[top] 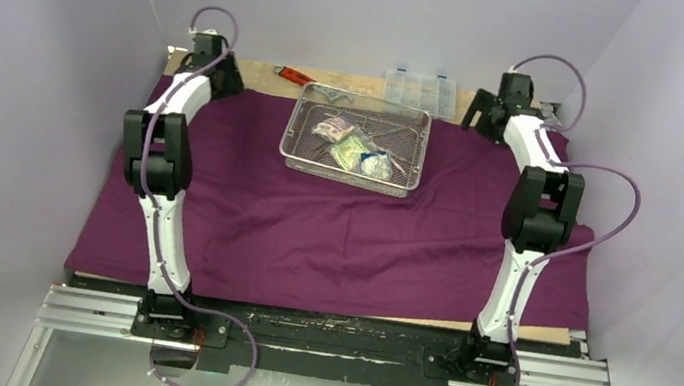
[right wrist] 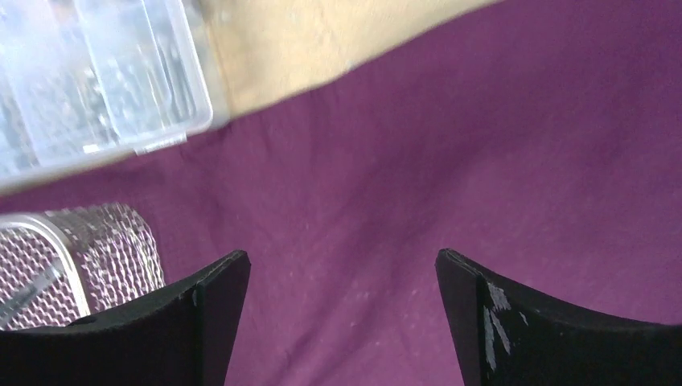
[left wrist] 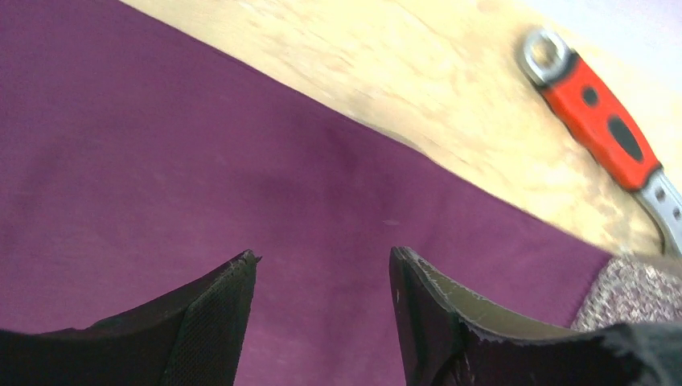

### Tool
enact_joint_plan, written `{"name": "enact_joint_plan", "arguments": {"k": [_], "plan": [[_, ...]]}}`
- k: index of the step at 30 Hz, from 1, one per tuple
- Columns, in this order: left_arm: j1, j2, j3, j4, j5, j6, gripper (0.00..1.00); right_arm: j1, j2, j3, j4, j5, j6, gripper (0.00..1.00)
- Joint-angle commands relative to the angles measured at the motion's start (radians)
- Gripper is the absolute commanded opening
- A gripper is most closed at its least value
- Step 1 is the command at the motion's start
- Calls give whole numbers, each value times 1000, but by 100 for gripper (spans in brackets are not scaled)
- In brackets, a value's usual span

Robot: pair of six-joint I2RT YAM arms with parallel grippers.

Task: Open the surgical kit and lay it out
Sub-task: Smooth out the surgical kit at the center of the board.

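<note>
Cloth (top: pixel 341 243) first: the dark-purple sheet lies spread over nearly the whole table (left wrist: pixel 386 72), so you can judge the opening done and the laying out not yet begun. At its far middle sits the wire-mesh tray (top: pixel 340 179), keeping 3 small packets (top: pixel 354 149) heaped together; any steel instruments inside are too small to make out. Your left gripper (left wrist: pixel 322 261) and right gripper (right wrist: pixel 342 261) hang over the cloth's far corners, jaws apart, holding nothing. The clear compartment box (right wrist: pixel 96 80) and red-handled wrench (left wrist: pixel 599 129) crowd the tray's back, so approach from the front.
</note>
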Motion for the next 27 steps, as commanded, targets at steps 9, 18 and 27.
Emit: {"name": "enact_joint_plan", "arguments": {"k": [9,18,27], "plan": [[-96,55,-13,-60,-149,56,61,79,67,-59,-33,91,39,91],[-95,202,104,-200,-313,54,61,82,125,-81,-21,103,78,91],[-3,303,194,-275,-330,10,61,120,199,-26,-26,75,130,91]]}}
